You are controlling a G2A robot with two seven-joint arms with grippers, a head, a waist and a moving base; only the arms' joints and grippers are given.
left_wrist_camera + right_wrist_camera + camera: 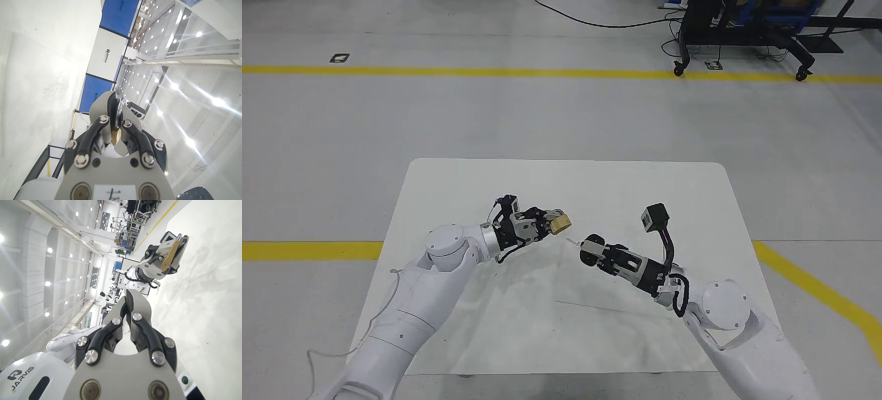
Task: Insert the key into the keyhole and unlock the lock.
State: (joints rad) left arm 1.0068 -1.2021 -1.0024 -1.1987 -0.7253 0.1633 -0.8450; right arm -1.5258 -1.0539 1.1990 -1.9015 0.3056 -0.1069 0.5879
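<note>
My left gripper (555,221) is held above the white table (642,190), left of centre, shut on a brass padlock (561,224). In the left wrist view the lock's brass body (115,136) sits deep between the fingers and its silver shackle (121,106) runs toward the fingertips. From the right wrist, the padlock (171,254) sticks out of the left gripper (181,240) with its keyhole end (165,265) facing this way. My right gripper (587,246) (127,295) is a short gap to the right of the lock, shut, with its pads pressed together. A thin key between the pads pokes out toward the lock.
The tabletop (208,294) spreads bare around both arms. A black wheeled cart (742,30) stands on the floor far behind the table, past a yellow floor line (442,70).
</note>
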